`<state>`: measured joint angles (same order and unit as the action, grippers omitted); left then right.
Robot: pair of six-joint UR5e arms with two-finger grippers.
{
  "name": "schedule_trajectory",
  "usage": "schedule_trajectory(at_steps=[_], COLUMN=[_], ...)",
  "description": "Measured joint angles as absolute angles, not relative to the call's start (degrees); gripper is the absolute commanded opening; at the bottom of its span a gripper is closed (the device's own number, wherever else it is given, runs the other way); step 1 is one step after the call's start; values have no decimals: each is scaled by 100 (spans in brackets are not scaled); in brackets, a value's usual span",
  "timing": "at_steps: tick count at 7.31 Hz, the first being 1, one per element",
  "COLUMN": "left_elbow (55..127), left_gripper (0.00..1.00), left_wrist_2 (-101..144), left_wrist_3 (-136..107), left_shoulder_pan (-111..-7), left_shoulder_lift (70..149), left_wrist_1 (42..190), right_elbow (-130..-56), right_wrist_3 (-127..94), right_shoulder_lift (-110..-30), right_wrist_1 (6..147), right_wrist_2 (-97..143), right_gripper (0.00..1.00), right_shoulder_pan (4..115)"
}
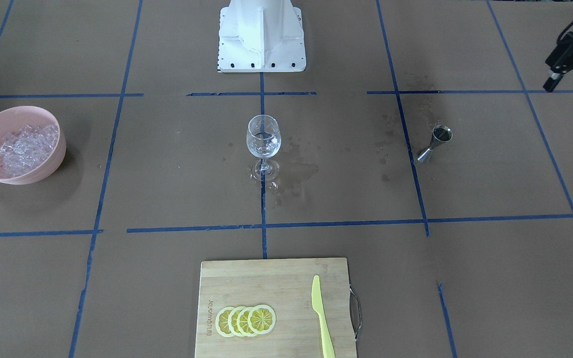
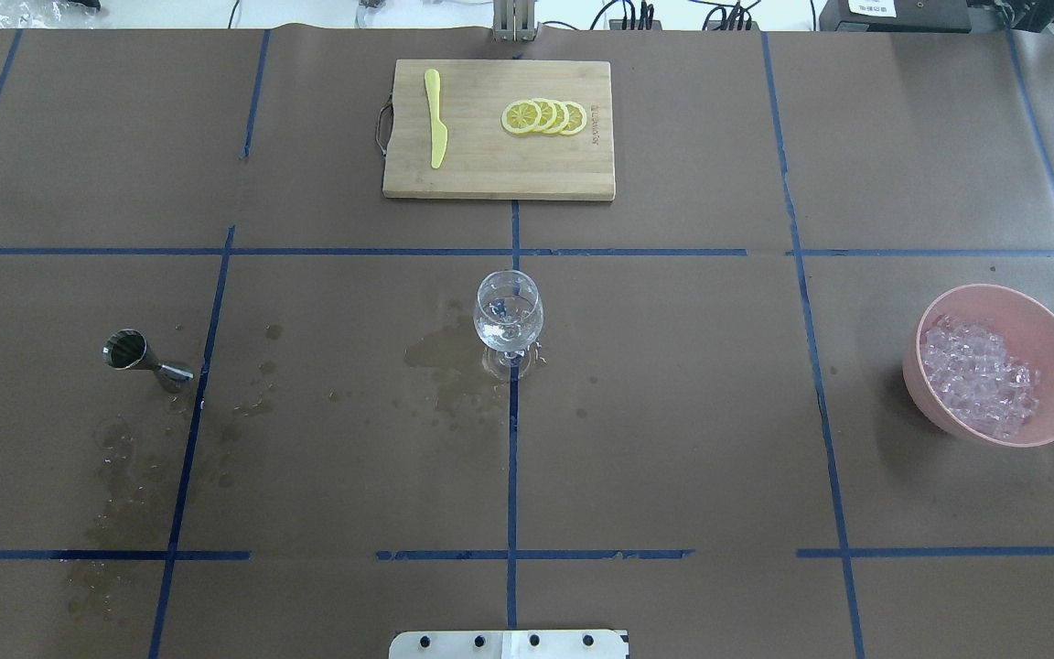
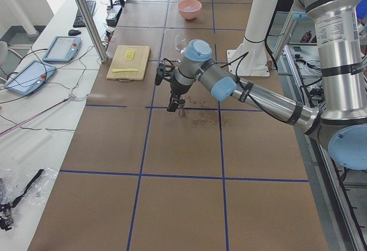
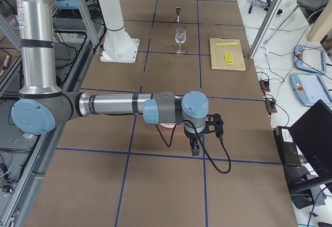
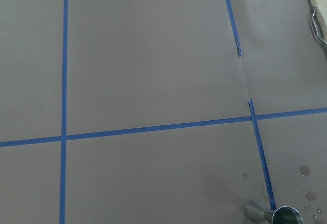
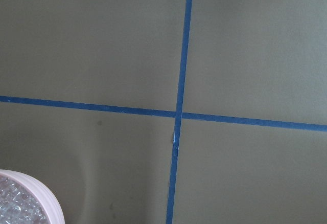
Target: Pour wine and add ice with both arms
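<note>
Plainly, little writing could be read. The wooden cutting board (image 1: 266, 283), at the middle of the worktop's (image 1: 177, 164) operator-side edge, carried a line of burnt-in lettering along one short side, too small to make out. No mark was legible on either pincer.

On the board lay four overlapping lemon slices (image 1: 245, 320) and, apart from them, a yellow-green knife (image 1: 321, 315).

The wine glass (image 1: 263, 139) stood upright at the worktop's centre, on a blue tape line (image 1: 264, 226). Something clear glinted in its bowl, but whether wine, ice or both I could not tell. Wet patches (image 2: 440, 352) darkened the paper round its foot and toward the steel jigger (image 1: 434, 143), which stood upright nearer the robot's left end. Its inside was too dark to judge.

The ice (image 2: 980, 375) was heaped in the pink bowl (image 2: 1053, 348) near the robot's right end of the worktop.

The left arm (image 3: 258, 93) reached out over the jigger's end, and the left pincer (image 1: 572, 87) hung above the surface with its prongs spread, pinching nothing. The right arm (image 4: 114, 104) stretched low beside the bowl. The right pincer (image 4: 195, 148) pointed down at the paper, and it was spread.

The white base block (image 1: 261, 35) sat at the robot-side edge.
</note>
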<state>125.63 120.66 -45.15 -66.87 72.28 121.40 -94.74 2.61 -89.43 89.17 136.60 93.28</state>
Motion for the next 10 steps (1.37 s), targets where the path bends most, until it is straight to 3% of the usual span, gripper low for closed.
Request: schedule_trajectory(at_steps=[2,5,8,10], left_elbow=[12792,13046,12986,12483], left_gripper=[97,96,93,93], left_wrist_2=[10997,8592,6100,4832], left_wrist_3=[-5811,-7727,-9355,-9809], left_shoulder_pan=[-5487,-3056,-1049,-520], left_shoulder_lift=[6656,6352,6367,6758], left_wrist_1=[13188,13341,12529,12185], right_elbow=[-9478,-9490,-9485,-9486], right_wrist_3=[261,258,249,178], right_shoulder_lift=[-8937,-8929,-8921,-8919], right_wrist_1=[8904,8908,8953,8972], right_wrist_2=[13682,13732,13894,14134], right_gripper=[100,100,100,100], right_shoulder_pan=[9319,9317,9316,9316])
